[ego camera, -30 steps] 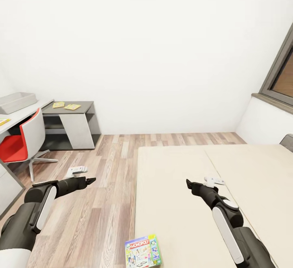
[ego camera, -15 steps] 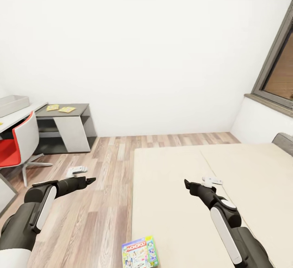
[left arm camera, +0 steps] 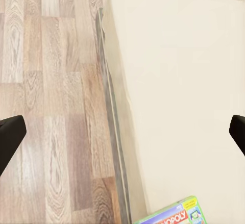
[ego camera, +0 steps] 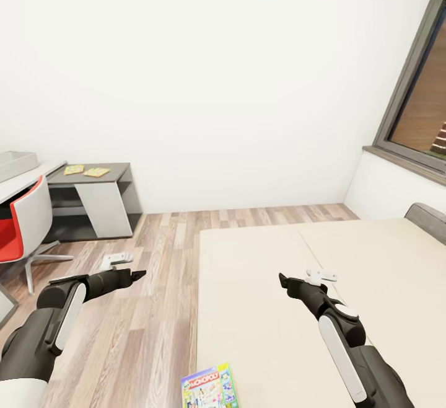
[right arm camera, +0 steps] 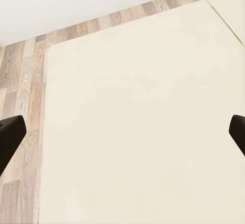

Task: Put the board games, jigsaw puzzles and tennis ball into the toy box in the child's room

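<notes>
At the far left edge of the head view, the toy box (ego camera: 15,164) sits on the counter (ego camera: 28,180), with a red-and-white chair (ego camera: 18,225) tucked below it. Just right of that, a low grey side counter (ego camera: 93,200) carries two flat yellowish squares (ego camera: 85,170), too small to tell whether they are jigsaw puzzles.

Lower left, the left hand (ego camera: 137,274) hangs over the plank floor (ego camera: 155,309). In the left wrist view its two dark fingertips (left arm camera: 10,140) stand at opposite edges of the frame, so it is spread wide and holds nothing.

At the bottom centre, a green-edged Monopoly board game (ego camera: 209,388) lies flat on the near corner of the bed (ego camera: 272,333), close to the mattress edge; it also shows in the left wrist view (left arm camera: 171,215). Its long axis seems to run roughly along that edge, tilted a little.

Right of centre, the right hand (ego camera: 282,279) hovers over bare mattress; its fingertips (right arm camera: 11,134) are likewise wide apart, gripping nothing. A dark-framed window (ego camera: 421,104) fills the upper right.

The game lies below both hands in the picture, back toward the robot, between the two arms. The left hand looks slightly nearer, though either would have to draw back and down to reach it.
</notes>
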Motion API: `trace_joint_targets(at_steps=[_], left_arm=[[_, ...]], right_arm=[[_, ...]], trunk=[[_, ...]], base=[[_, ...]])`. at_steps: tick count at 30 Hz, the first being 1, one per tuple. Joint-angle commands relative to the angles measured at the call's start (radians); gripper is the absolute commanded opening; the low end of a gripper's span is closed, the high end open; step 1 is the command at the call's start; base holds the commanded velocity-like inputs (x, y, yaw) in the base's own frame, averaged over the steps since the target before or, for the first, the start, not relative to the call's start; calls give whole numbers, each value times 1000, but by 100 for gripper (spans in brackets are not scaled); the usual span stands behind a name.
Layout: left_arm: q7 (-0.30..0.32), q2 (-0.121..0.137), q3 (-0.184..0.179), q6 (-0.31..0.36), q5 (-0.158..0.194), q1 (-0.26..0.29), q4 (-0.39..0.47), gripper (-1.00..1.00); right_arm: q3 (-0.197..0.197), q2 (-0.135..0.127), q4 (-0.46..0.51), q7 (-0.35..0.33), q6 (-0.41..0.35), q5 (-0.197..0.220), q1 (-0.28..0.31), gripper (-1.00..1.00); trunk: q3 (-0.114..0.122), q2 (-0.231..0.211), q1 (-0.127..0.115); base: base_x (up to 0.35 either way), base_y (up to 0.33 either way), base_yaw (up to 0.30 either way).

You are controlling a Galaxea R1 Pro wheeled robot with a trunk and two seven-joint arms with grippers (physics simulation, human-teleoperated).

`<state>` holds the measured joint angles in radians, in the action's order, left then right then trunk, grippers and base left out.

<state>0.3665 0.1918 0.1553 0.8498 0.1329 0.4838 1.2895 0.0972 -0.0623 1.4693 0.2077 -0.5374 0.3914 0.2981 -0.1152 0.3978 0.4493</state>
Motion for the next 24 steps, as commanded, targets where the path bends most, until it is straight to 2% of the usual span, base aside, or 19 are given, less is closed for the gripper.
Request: trace_joint_targets(at_steps=[1, 24], left_arm=[[-1, 0, 1, 8, 8, 1, 1, 100], [-1, 0, 1, 8, 8, 1, 1, 100]], right_arm=[[2, -1, 1, 10, -3, 10, 1, 100], [4, -1, 2, 10, -3, 10, 1, 100]], trunk=[[-1, 2, 1], [19, 2, 1]], base=[[0, 0, -25], [0, 0, -3]])
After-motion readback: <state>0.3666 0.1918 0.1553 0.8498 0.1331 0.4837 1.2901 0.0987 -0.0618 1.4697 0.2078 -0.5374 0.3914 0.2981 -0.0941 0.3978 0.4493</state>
